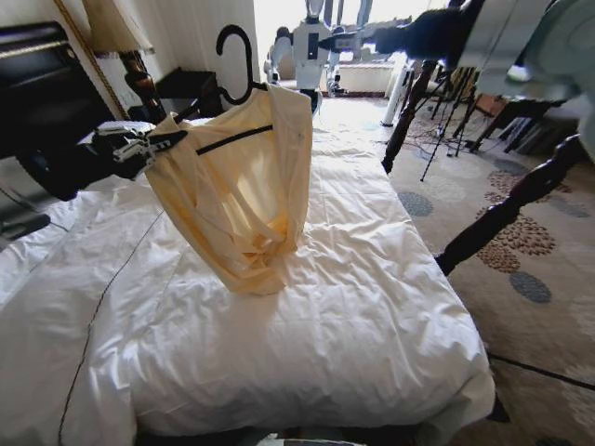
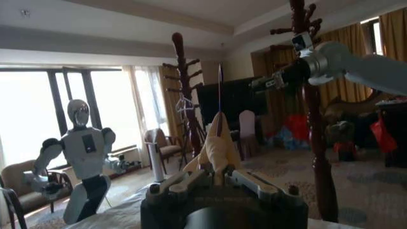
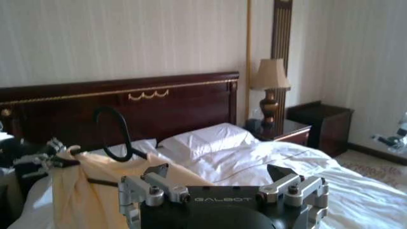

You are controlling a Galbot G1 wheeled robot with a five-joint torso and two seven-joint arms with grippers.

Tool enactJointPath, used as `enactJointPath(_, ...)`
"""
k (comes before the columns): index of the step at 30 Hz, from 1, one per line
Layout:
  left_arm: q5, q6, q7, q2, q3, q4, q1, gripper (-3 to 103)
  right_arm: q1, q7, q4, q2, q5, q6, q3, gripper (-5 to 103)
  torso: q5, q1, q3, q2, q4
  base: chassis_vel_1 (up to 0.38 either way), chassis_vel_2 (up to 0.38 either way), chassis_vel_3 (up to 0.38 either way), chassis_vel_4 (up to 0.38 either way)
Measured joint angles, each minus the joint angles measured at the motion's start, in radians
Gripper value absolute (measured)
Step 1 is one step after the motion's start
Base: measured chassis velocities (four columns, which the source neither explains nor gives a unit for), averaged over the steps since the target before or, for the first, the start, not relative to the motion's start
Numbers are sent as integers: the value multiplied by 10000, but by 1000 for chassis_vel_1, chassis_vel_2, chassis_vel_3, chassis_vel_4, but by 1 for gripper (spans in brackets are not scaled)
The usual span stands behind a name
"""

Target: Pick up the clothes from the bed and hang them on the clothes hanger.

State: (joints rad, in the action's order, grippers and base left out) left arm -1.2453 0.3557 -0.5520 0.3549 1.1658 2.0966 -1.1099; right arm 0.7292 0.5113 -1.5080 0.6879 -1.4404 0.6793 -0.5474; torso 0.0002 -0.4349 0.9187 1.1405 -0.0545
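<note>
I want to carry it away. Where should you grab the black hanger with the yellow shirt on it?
Probably the hanger's curved hook, taken from above: it sticks up bare over the shirt, while the left gripper pinches one shoulder end and cloth covers the rest. The right gripper hangs free, well off to the side.

The bed (image 1: 372, 307) is viewed from above its side by the head camera. The headboard (image 3: 127, 102) is faced from the right wrist; the window (image 2: 114, 105) from the left. The clothes (image 1: 242, 186) are shared.

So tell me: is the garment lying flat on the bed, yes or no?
No. The left claw holds the garment up on the hanger, only its bottom touching the duvet.
</note>
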Motion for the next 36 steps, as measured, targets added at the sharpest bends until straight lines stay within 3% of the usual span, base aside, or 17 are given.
enactJointPath(5, 3, 0, -45, 62, 21, 71, -9, 4, 686, 823, 304, 354, 464, -164, -1069, 100, -7, 2, -1, 0, 3, 0, 0, 0, 0)
enactJointPath(9, 3, 4, -108, 147, 56, 145, -2, 4, 1450, 1774, 916, 968, 1312, -871, -1993, 100, -8, 2, -1, 0, 3, 0, 0, 0, 0)
enactJointPath(14, -10, 23, -148, 213, 97, 189, -2, 4, 1946, 2351, 1382, 1490, 1881, -1089, -2560, 103, -8, 1, -1, 0, 1, 0, 0, 0, 0)
enactJointPath(16, -26, 38, -251, 251, 135, 221, 5, 4, 2200, 2814, 1705, 1920, 2280, -1283, -3011, 95, -10, 3, -2, 1, 1, 0, 0, 0, 0)
enactJointPath(19, -38, 45, -287, 294, 162, 262, 5, 4, 2235, 3037, 1877, 2239, 2474, -1429, -3284, 93, -11, 4, -2, 1, 3, 0, 0, 0, 0)
enactJointPath(23, -51, 49, -316, 328, 188, 289, 5, 4, 2154, 3256, 2016, 2429, 2562, -1658, -3461, 78, -8, 2, -2, 0, 3, 0, 0, 0, 0)
enactJointPath(27, -66, 49, -335, 329, 190, 290, 16, 4, 2089, 3345, 2030, 2430, 2559, -1775, -3613, 66, -5, 2, -2, 0, 0, 0, 0, 0, 0)
enactJointPath(28, -68, 49, -348, 329, 190, 283, 14, 4, 2001, 3515, 2061, 2387, 2544, -1961, -3674, 56, -5, 3, -2, 0, 1, 0, 0, 0, 0)
enactJointPath(30, -68, 50, -349, 331, 190, 276, 10, 4, 1944, 3604, 2047, 2341, 2514, -1998, -3671, 56, -6, 3, -2, 1, 2, 0, 0, 0, 0)
enactJointPath(34, -67, 44, -341, 342, 162, 291, 3, 4, 1739, 3614, 1741, 2120, 2230, -2003, -3537, 34, -6, 2, -2, 0, 0, 0, 0, 0, 0)
enactJointPath(36, -67, 40, -325, 342, 149, 308, 3, 4, 1618, 3545, 1603, 2060, 2104, -1987, -3430, 29, -5, 3, -2, 1, 0, 0, 0, 0, 0)
